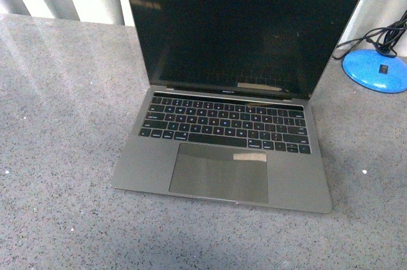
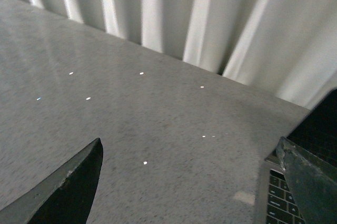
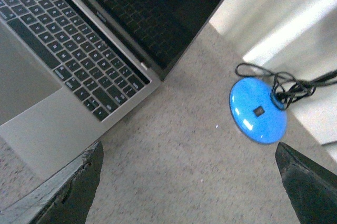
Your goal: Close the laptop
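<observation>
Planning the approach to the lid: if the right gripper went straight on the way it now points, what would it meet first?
Probably bare tabletop, in the gap between the laptop and the blue lamp base. The right gripper is open; depth is unclear.

The dark, two-fingered left gripper (image 2: 188, 153) is spread wide. Its blunt, wedge-shaped fingers (image 2: 71, 192) taper to tips that sit well apart, one at each side of its wrist view. The dark right gripper (image 3: 188, 153) is posed the same way, with scuffed, worn-edged fingers (image 3: 68, 192) parted just as broadly.
</observation>
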Robot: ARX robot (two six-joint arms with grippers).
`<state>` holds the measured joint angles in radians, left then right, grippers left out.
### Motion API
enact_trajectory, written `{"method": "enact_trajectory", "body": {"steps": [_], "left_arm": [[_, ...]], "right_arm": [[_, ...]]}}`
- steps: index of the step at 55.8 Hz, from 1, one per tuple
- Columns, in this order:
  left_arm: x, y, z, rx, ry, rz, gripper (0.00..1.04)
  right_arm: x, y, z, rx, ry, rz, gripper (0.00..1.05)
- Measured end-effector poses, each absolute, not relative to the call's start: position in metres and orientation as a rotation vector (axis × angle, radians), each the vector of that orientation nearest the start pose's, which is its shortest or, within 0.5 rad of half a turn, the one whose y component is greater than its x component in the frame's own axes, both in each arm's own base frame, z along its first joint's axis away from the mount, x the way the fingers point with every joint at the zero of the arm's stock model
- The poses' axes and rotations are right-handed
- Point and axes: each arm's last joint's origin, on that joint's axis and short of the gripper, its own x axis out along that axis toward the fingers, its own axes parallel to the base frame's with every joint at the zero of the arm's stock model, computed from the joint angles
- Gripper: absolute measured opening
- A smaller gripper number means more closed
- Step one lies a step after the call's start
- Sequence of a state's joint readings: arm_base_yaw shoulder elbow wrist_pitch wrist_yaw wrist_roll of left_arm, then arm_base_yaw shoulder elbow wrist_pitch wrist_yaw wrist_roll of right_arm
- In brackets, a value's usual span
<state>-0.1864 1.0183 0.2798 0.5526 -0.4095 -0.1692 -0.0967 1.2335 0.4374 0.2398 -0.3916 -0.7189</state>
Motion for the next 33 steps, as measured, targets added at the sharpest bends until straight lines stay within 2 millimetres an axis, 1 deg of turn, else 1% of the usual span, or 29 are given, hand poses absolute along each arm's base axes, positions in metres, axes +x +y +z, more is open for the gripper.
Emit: {"method": "enact_trajectory", "body": {"steps": [7, 14, 17, 26, 33], "left_arm": [[0.216, -0.037, 0.192, -0.047, 0.172, 0.109, 0.98], [0.238, -0.047, 0.196, 0.015, 0.165, 0.044, 0.98], [0.250, -0.050, 0.196, 0.046, 0.165, 0.025, 0.98], [0.283, -0.057, 0.201, 0.118, 0.148, -0.025, 0.98], [0.306, -0.061, 0.206, 0.154, 0.136, -0.059, 0.98]], "right_arm": [[0.252, -0.004, 0.177, -0.602, 0.377, 0.467, 0.95], [0.274, 0.003, 0.180, -0.624, 0.367, 0.473, 0.95], [0.283, 0.005, 0.182, -0.631, 0.364, 0.473, 0.95], [0.305, 0.012, 0.192, -0.658, 0.331, 0.481, 0.95], [0.319, 0.016, 0.201, -0.667, 0.314, 0.487, 0.95]]}}
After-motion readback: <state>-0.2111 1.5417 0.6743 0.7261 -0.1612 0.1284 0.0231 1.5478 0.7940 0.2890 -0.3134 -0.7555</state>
